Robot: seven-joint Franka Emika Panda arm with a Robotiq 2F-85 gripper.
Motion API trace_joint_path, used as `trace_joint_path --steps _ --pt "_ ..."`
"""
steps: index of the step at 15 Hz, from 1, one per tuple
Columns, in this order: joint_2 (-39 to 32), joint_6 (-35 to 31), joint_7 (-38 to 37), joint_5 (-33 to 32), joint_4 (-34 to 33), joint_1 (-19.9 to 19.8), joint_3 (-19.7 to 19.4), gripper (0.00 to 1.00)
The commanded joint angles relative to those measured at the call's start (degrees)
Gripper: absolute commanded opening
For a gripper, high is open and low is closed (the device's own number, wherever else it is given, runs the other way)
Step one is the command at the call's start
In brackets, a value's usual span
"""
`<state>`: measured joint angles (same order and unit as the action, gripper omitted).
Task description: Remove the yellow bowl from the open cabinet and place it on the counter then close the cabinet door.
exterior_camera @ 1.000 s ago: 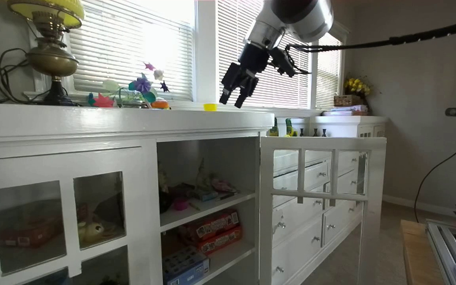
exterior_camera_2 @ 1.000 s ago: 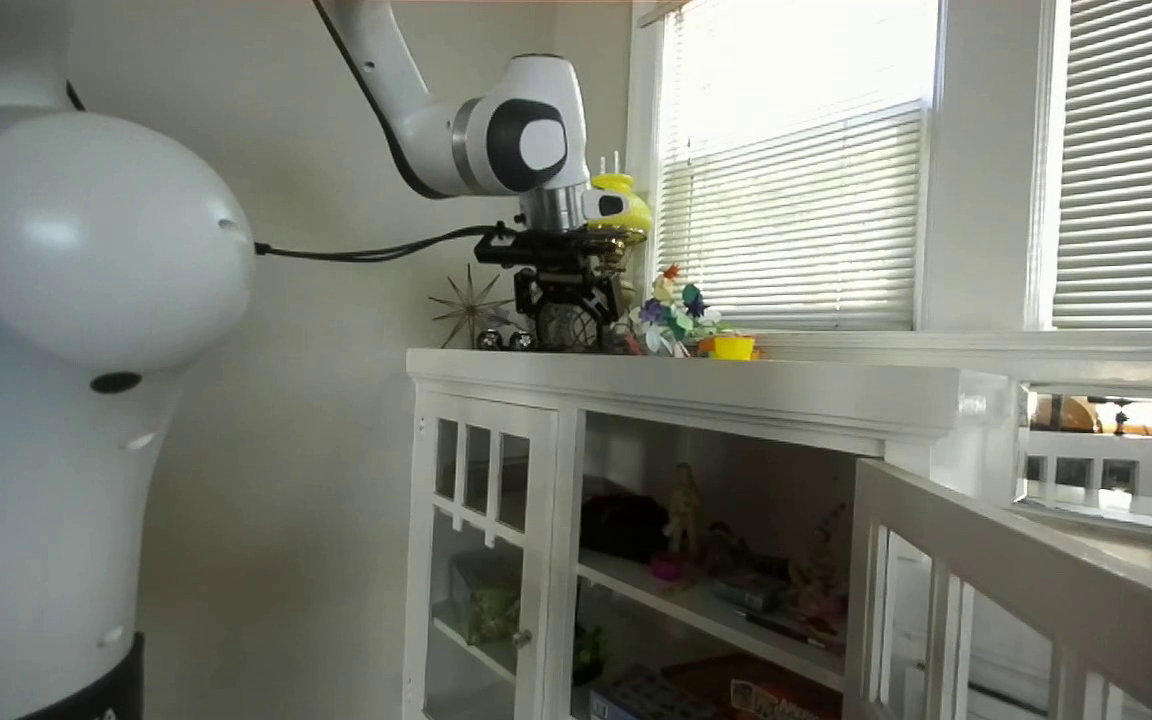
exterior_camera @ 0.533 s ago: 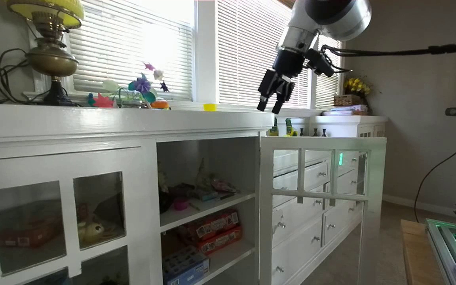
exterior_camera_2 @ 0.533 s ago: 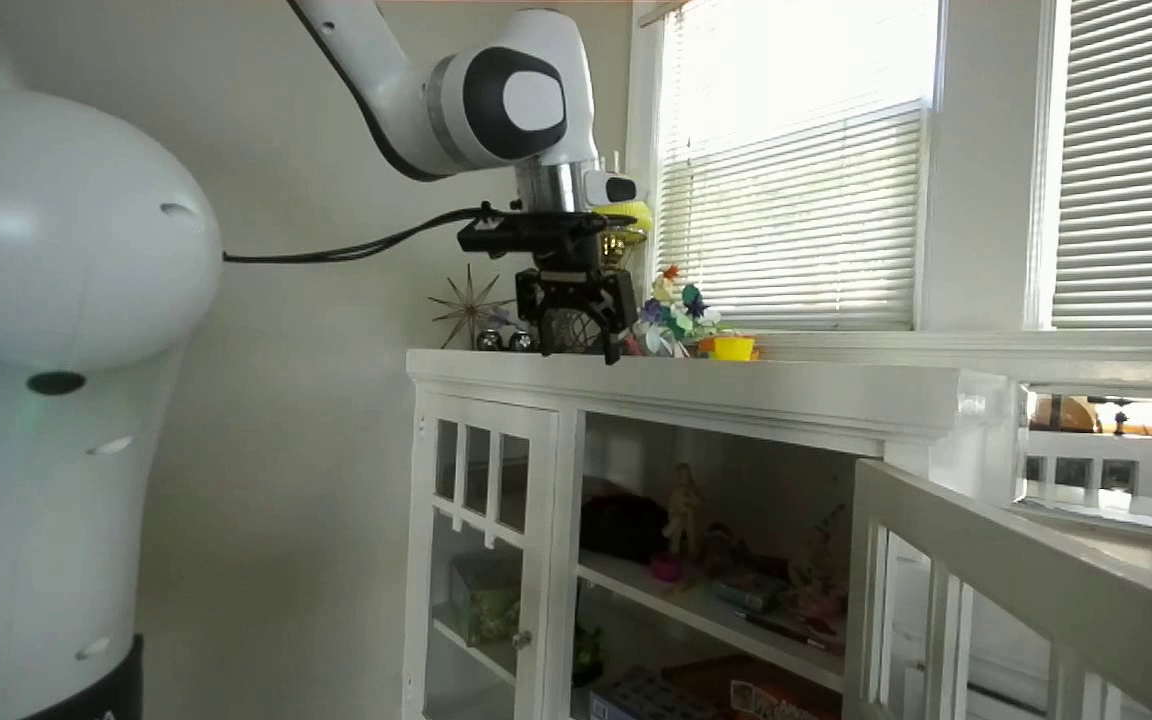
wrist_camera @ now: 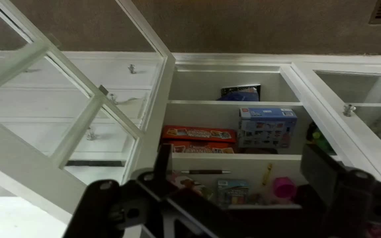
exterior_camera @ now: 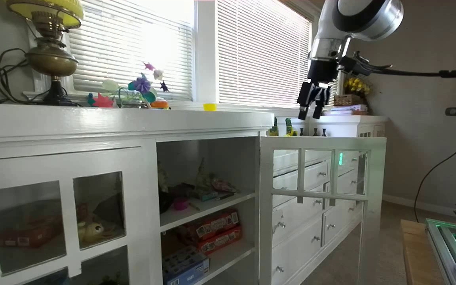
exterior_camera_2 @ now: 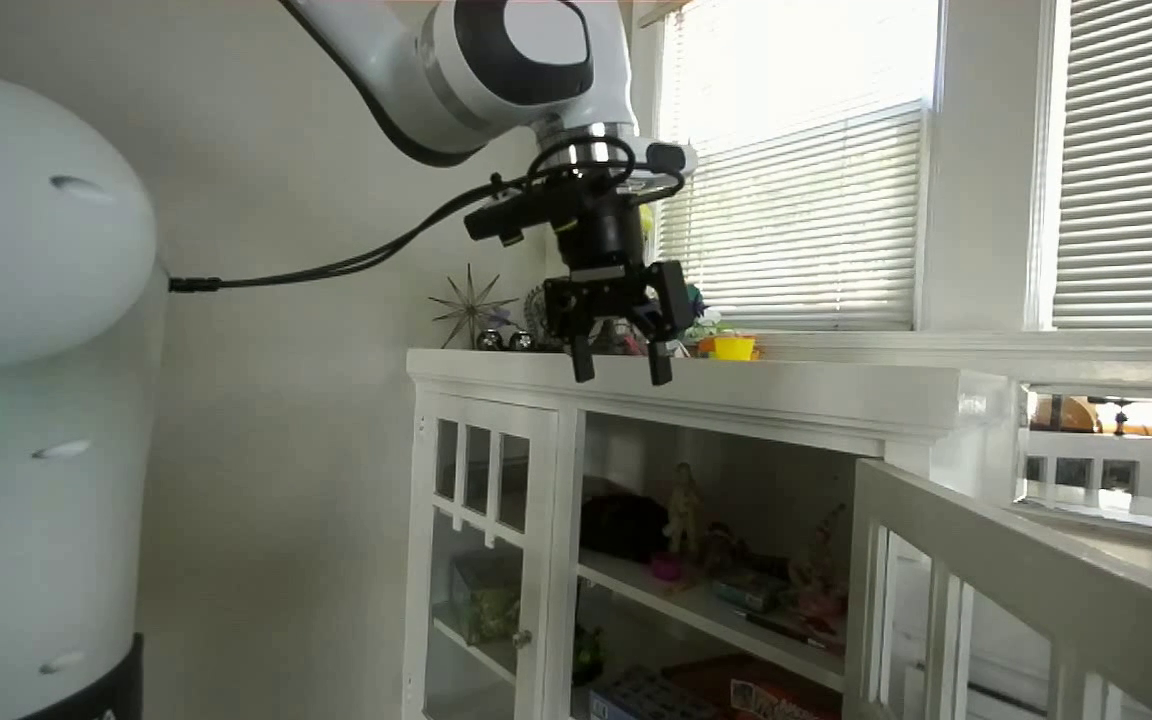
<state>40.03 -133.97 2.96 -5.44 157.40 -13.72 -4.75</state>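
The small yellow bowl (exterior_camera: 209, 107) stands on the white counter (exterior_camera: 133, 118); it also shows in an exterior view (exterior_camera_2: 734, 348) and is out of the wrist view. The white cabinet (exterior_camera: 149, 198) stands open. Its cabinet door (exterior_camera: 319, 143) is swung wide outward; it also shows in an exterior view (exterior_camera_2: 1016, 540) and on the left of the wrist view (wrist_camera: 155, 112). My gripper (exterior_camera: 310, 114) is open and empty, away from the bowl, in front of the counter at about its height; it also shows in an exterior view (exterior_camera_2: 622, 372). In the wrist view its fingers (wrist_camera: 319, 165) stand wide apart.
The cabinet shelves hold red boxes (exterior_camera: 220, 231), a blue box (exterior_camera: 186, 265) and a pink cup (exterior_camera: 180, 204). On the counter are a brass lamp (exterior_camera: 52, 61) and paper flowers (exterior_camera: 141, 84). A drawer unit (exterior_camera: 295, 221) stands behind the door.
My gripper has moved away from the counter and out into the room, rightward and slightly lower in an exterior view. It stays open. The bowl and the door have not moved.
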Motion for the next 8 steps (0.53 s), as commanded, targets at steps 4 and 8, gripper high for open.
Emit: trace_joint_path --steps 4,8 --pt "-2.31 3.98 15.6 -6.43 -0.8 -3.12 -10.93 1.0" --pt "-3.17 2.87 18.06 -10.47 -0.38 -4.66 -13.3 1.0"
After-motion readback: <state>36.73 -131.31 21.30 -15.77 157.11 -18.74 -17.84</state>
